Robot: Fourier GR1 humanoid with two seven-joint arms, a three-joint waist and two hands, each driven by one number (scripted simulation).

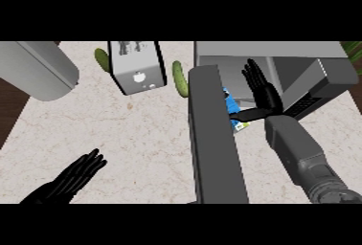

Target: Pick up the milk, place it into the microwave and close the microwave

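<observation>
One milk carton (pixel 231 101) peeks out between the microwave (pixel 283 50)'s open door (pixel 212 143) and the right hand (pixel 263 93), flat-fingered and empty like the left hand (pixel 74 174).

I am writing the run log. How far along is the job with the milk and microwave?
Not yet done: the milk is still on the counter in front of the microwave, partly hidden behind the door. In hand: the right robot hand is open beside the milk, not curled round it. Remaining: the milk has to go in, and the door stands wide open and needs closing. The left robot hand rests open, lower left.
</observation>
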